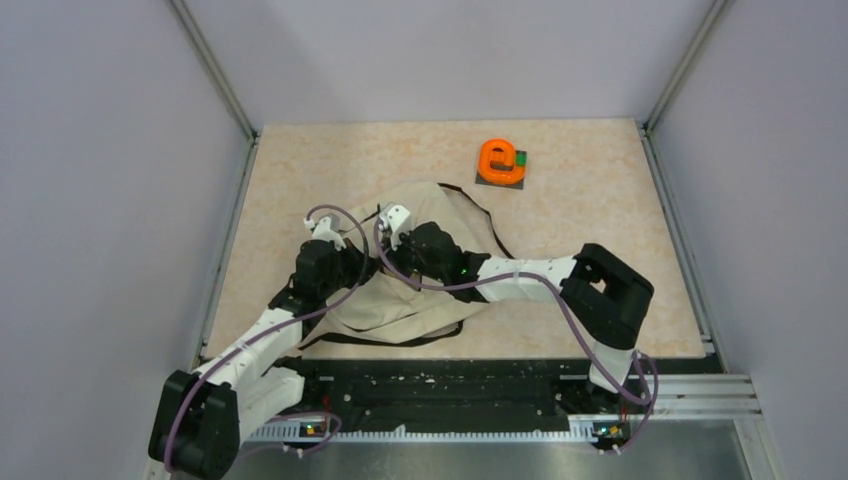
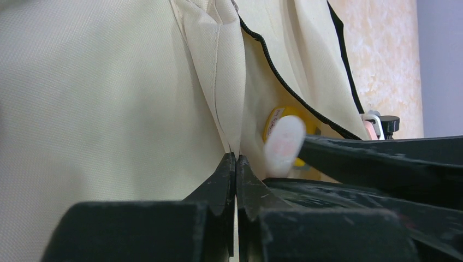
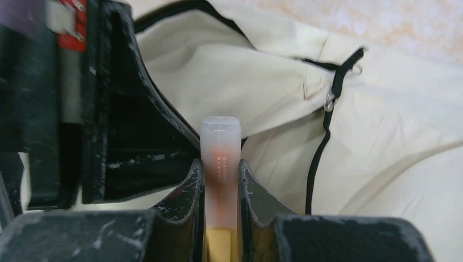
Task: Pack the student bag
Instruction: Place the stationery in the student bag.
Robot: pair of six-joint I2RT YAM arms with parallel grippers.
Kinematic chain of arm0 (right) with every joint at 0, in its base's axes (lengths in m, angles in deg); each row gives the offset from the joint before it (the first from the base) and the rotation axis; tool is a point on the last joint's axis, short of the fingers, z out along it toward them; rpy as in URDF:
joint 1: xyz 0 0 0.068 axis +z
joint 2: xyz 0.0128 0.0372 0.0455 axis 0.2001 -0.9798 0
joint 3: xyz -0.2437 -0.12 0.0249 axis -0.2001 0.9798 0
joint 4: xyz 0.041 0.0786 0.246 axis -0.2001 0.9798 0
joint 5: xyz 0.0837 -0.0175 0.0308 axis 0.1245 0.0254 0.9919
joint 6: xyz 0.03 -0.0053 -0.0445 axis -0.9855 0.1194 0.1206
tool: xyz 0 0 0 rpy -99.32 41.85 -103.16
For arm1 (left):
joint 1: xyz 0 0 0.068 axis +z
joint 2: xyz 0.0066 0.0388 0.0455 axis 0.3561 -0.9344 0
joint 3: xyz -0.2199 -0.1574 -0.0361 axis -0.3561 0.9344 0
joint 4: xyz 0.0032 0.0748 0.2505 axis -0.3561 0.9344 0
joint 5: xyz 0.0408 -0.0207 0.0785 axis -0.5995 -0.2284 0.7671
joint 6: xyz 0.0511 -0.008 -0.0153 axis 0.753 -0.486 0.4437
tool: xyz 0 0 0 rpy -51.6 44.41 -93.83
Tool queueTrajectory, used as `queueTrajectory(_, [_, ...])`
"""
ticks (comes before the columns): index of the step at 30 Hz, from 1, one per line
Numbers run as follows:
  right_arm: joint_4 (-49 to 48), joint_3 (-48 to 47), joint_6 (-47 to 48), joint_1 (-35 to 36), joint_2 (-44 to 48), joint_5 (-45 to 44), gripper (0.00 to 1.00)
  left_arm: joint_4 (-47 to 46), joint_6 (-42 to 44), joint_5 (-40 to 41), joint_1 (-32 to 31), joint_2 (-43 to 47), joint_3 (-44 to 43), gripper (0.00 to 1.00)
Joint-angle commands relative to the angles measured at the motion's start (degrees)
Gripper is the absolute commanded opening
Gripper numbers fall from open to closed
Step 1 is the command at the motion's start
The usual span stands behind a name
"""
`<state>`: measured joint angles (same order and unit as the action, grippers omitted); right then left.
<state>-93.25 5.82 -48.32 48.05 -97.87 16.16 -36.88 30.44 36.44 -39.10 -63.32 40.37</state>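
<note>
Crumpled on the near middle of the bench [image 1: 620,220]: student bag [image 1: 400,305], under both arms. Clamped tight on a fold of its cream fabric beside the black zip [image 2: 284,82]: left pincer [image 2: 236,164]. Narrowly gripping a clear-capped tube [image 3: 220,142] at the bag's mouth: right pincer [image 3: 221,174]. Far right: orange object [image 1: 500,158].

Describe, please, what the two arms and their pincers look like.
The left arm and right arm each have white links between bulky black joints, with a greyish-purple cable looping alongside. The left pincer and right pincer have black tapered fingers, scuffed with pale scratches.
</note>
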Motion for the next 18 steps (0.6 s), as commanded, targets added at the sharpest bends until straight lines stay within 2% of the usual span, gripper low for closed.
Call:
queueTrajectory(1, [1.68, 1.39, -3.80, 1.25, -1.49, -3.74, 0.00, -0.62, -0.36, -0.75, 0.22, 1.66, -1.34, 0.00])
queueTrajectory(12, [18.08, -4.02, 5.00, 1.28, -4.93, -18.50, 0.00, -0.09, -0.21, -0.22, 0.22, 2.37, -1.24, 0.00])
queueTrajectory(18, [21.40, -5.41, 9.32, 0.92, -6.79, -30.31, 0.00, 0.32, 0.05, -0.06, 0.22, 2.88, -1.33, 0.00])
